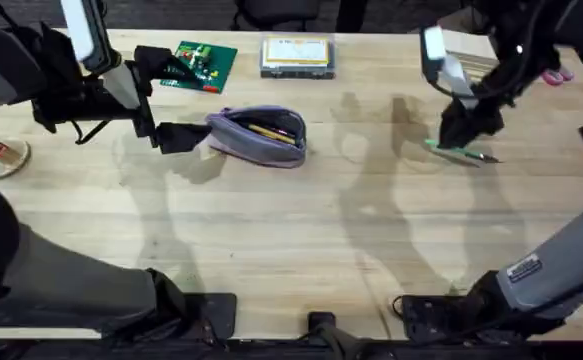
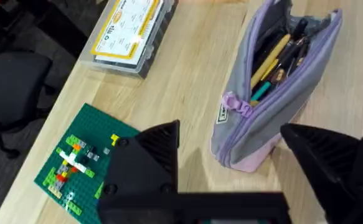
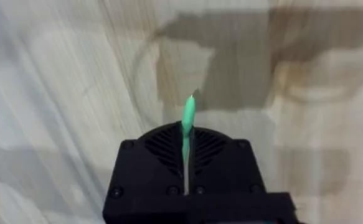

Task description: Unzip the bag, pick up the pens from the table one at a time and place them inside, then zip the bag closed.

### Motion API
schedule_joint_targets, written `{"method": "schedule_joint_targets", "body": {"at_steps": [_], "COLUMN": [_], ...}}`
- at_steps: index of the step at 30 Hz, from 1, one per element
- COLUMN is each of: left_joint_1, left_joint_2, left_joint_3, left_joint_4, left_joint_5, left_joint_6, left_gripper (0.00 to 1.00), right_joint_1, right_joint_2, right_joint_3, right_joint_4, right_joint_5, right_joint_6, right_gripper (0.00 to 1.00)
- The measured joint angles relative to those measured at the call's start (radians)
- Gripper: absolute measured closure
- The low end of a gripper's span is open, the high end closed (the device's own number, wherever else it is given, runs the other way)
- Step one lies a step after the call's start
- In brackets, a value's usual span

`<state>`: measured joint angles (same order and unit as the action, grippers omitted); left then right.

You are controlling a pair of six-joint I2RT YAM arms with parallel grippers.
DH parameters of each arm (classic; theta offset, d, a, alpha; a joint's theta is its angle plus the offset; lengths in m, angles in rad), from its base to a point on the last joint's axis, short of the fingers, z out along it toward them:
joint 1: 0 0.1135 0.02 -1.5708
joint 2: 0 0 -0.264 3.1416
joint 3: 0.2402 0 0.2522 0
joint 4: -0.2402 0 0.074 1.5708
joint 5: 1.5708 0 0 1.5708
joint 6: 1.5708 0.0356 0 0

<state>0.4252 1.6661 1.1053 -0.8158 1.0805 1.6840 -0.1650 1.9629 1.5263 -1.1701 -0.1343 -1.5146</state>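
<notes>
1. Right gripper (image 1: 468,138): upper right of the overhead frame, over the table (image 1: 301,250), pressed together on a green pen (image 1: 459,152). In the right wrist view the fingers (image 3: 150,180) were closed flat on the pen (image 3: 187,118), its tip poking out beyond them above bare wood (image 3: 56,93).

2. Pen: lay roughly level just under the gripper, both ends sticking out to either side in the overhead view. Whether it touched the wood could not be told.

3. Left gripper (image 1: 176,137): left of centre in the overhead frame, spread, just beside the left end of the bag (image 1: 259,135). In the left wrist view its fingers (image 2: 145,163) stood wide apart, the bag's end (image 2: 274,99) lying between them; contact could not be told.

4. Bag: lavender-grey, upper centre of the overhead frame, unzipped and gaping. Several pens (image 2: 273,59) showed inside, yellow and dark ones among them.

5. Green brick plate (image 1: 199,64): top of the overhead frame, left of centre, small bricks on it.

6. Clear box (image 1: 296,55) with yellow label: top centre, just right of the plate, well apart from the bag.
</notes>
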Motion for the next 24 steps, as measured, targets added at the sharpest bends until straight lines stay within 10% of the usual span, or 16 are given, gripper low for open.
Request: {"method": "schedule_joint_targets", "body": {"at_steps": [7, 24], "left_joint_1": [0.000, 0.000], "left_joint_2": [0.000, 0.000], "left_joint_3": [0.000, 0.000], "left_joint_4": [0.000, 0.000], "left_joint_5": [0.000, 0.000], "left_joint_6": [0.000, 0.000], "left_gripper": [0.009, 0.008], "right_joint_1": [0.308, 0.731], "right_joint_2": [0.000, 0.000], "right_joint_3": [0.237, 0.277], "right_joint_4": [-0.143, 0.067], "right_joint_5": [-0.059, -0.076], "right_joint_6": [0.228, 0.546], "right_gripper": [0.970, 0.969]}}
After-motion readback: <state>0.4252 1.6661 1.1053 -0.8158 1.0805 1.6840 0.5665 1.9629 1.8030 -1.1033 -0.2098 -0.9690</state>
